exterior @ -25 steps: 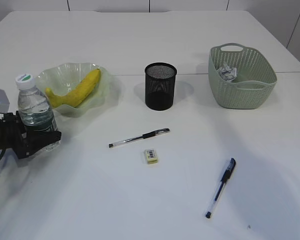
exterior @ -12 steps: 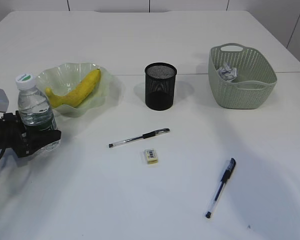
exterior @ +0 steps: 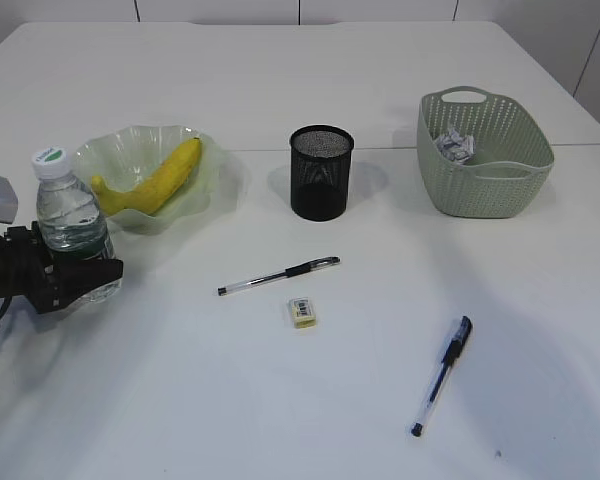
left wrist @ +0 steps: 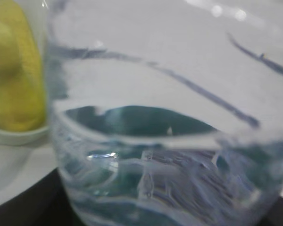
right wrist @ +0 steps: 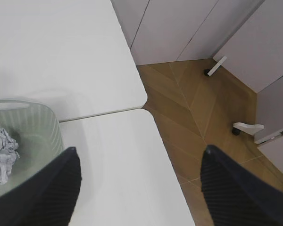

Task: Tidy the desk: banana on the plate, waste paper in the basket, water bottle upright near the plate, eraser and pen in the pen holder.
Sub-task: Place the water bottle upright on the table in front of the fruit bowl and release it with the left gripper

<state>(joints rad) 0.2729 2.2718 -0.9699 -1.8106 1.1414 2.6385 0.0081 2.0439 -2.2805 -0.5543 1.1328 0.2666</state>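
Note:
A clear water bottle (exterior: 68,205) with a white-and-green cap stands upright at the table's left, just in front of the green plate (exterior: 208,160). My left gripper (exterior: 85,275) is shut on its lower part. In the left wrist view the bottle (left wrist: 155,141) fills the frame and hides most of the jaws. The banana (exterior: 155,178) lies on the plate. Crumpled waste paper (exterior: 456,145) sits in the green basket (exterior: 485,185). A black pen (exterior: 280,275), a yellow eraser (exterior: 301,312) and a blue pen (exterior: 441,375) lie on the table in front of the black mesh pen holder (exterior: 321,172). My right gripper (right wrist: 139,188) is open and empty.
The right wrist view looks down past the basket (right wrist: 33,136) and its paper (right wrist: 1,155) to the table's right edge, with wooden floor beyond it. A seam crosses the table behind the plate, the pen holder and the basket.

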